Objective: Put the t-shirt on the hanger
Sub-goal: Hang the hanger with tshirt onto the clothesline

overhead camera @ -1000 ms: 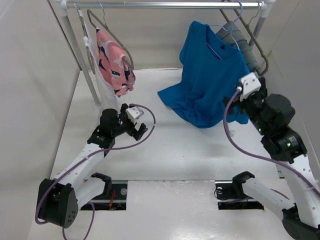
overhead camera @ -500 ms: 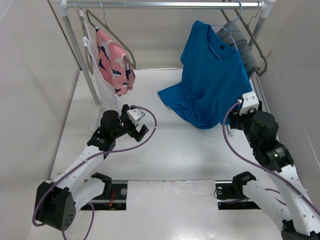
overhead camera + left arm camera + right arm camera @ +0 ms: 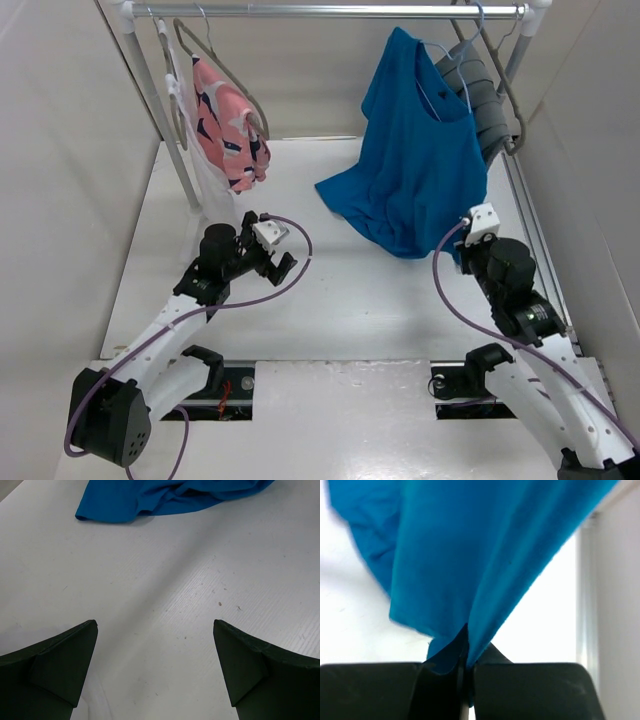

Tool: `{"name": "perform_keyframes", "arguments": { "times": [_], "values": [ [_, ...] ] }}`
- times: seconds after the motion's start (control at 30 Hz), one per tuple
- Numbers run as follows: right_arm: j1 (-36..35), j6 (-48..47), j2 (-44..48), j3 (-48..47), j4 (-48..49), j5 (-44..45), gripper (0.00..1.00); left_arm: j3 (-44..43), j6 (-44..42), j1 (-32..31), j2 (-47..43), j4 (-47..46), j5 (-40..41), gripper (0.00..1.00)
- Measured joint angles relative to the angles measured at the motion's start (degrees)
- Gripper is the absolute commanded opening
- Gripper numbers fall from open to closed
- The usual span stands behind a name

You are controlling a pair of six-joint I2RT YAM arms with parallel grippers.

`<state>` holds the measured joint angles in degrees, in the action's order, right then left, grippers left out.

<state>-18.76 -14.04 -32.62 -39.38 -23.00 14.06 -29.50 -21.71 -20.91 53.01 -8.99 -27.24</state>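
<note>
The bright blue t-shirt (image 3: 415, 150) hangs by its neck from the thin light-blue hanger (image 3: 441, 62) on the rail, and its lower part spreads over the white table. My right gripper (image 3: 463, 243) is at the shirt's lower right edge. In the right wrist view that gripper (image 3: 466, 656) is shut on a fold of the t-shirt (image 3: 470, 555), which rises taut from the jaws. My left gripper (image 3: 283, 262) hovers open over bare table left of the shirt. Its wrist view shows the gripper (image 3: 155, 630) empty, with the t-shirt's (image 3: 165, 495) edge far ahead.
A pink patterned garment (image 3: 228, 120) hangs on a grey-brown hanger at the rail's (image 3: 330, 10) left end. A grey pleated garment (image 3: 482, 90) hangs just behind the t-shirt. The rack's post (image 3: 165, 110) stands at the left. Walls close in on both sides.
My right arm has drawn back toward the near edge and its jaws have shut on the shirt's lower edge, pulling the cloth straighter. The left arm has barely moved.
</note>
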Motion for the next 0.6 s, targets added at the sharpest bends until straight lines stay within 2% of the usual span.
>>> {"name": "perform_keyframes", "arguments": {
  "times": [0.23,0.27,0.33,0.37,0.43,0.47,0.53,0.6],
  "values": [
    [0.0,1.62,0.57,10.14,4.72,-11.47,0.0,0.26,0.0,0.0,0.0,-0.13,0.07,1.0],
    [0.0,1.66,0.83,10.43,4.76,-12.33,0.04,0.26,-0.02,0.0,0.0,-0.13,0.07,1.0],
    [0.02,1.73,1.22,10.43,5.27,-13.46,0.38,0.26,-0.02,0.0,0.0,-0.13,0.04,1.0],
    [0.02,1.62,1.46,10.34,5.2,-13.9,0.5,0.26,-0.02,0.0,0.0,-0.13,0.04,1.0],
    [0.02,0.9,1.51,10.05,5.03,-14.69,0.63,0.26,0.0,0.0,0.0,-0.15,0.04,1.0],
    [0.02,0.48,1.27,9.7,4.79,-15.08,0.81,0.26,0.0,0.0,0.0,-0.13,0.04,1.0],
    [0.02,-0.5,0.63,8.2,3.48,-15.52,1.0,0.26,0.0,0.0,0.0,-0.13,0.04,1.0],
    [0.02,-2.14,-0.39,5.75,1.88,-15.63,1.0,0.26,-0.02,0.0,0.0,-0.15,0.04,1.0]
  ]
}}
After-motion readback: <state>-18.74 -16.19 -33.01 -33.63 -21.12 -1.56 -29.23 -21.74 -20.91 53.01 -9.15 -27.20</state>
